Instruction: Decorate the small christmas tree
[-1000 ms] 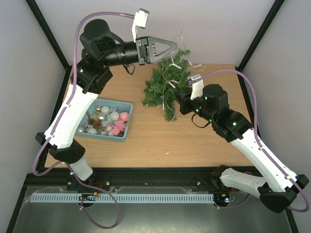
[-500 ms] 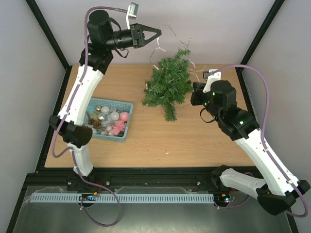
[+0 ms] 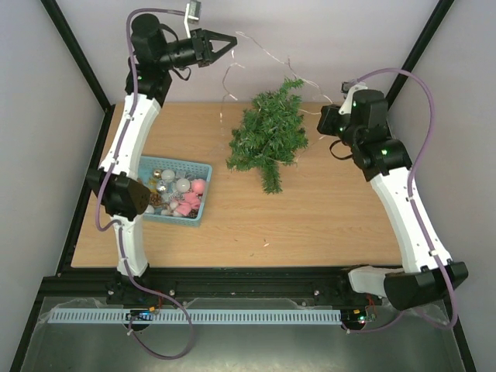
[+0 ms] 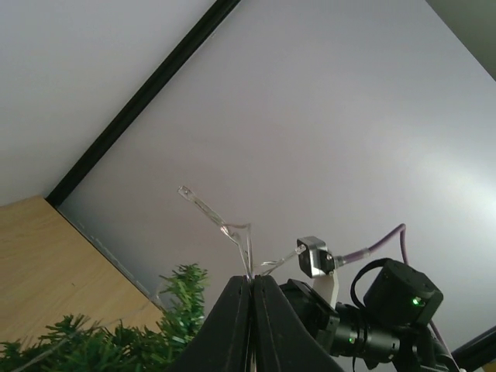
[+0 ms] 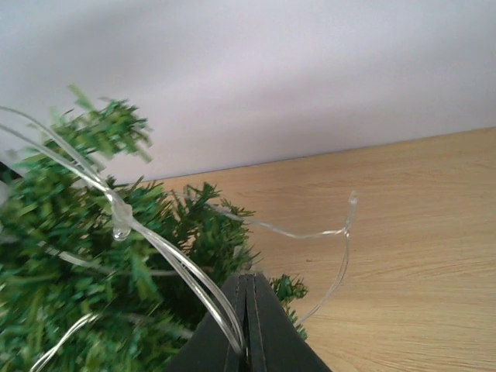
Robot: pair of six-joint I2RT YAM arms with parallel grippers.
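Note:
The small christmas tree (image 3: 267, 136) stands at the back middle of the table; it also shows in the right wrist view (image 5: 93, 256) and the left wrist view (image 4: 116, 341). A clear light string (image 3: 263, 48) runs above it between the two grippers. My left gripper (image 3: 231, 41), high at the back left, is shut on one part of the string (image 4: 236, 232). My right gripper (image 3: 324, 120), right of the tree, is shut on another part of the string (image 5: 170, 256).
A teal basket (image 3: 200, 209) with baubles, pine cones and pink ornaments sits at the left of the table. Black frame posts stand at the back corners. A small scrap (image 3: 266, 245) lies on the wood near the front.
My left gripper has risen and swung back left with the string. My right gripper has moved up and right, away from the tree. The string now stretches above the tree.

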